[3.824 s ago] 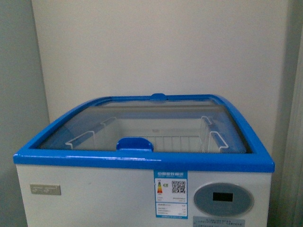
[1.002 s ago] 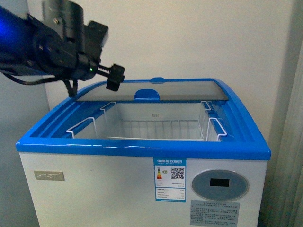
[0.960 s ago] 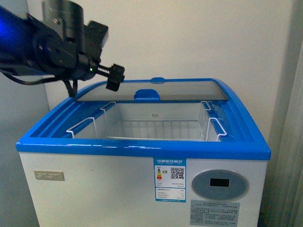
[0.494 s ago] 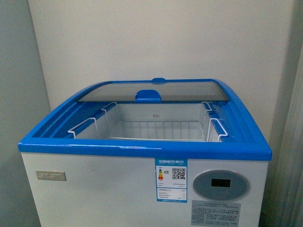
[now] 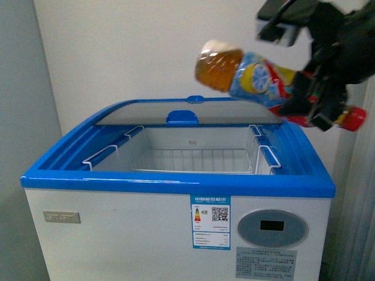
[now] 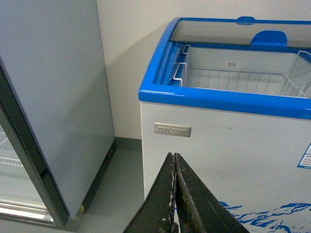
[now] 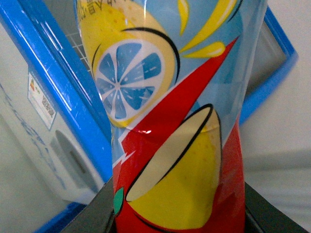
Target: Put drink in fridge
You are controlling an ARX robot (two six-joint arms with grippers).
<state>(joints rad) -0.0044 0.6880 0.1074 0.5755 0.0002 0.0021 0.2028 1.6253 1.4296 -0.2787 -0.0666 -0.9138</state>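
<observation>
Front view, right fingers (image 5: 300,93) clamped on drink (image 5: 246,70)

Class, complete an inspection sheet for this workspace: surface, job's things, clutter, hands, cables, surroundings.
Surface: white chest fridge with blue rim; curved glass lid slid to the rear; white wire basket inside.
Job's things: clear plastic bottle of amber drink with red cap, tilted, cap lowest, above the fridge's right side.
Clutter: nothing seen.
Hands: right hand shut on the bottle; left hand shut, holding nothing.
Cables: nothing seen.
Surroundings: pale wall; tall grey upright cabinet beside the fridge.
</observation>
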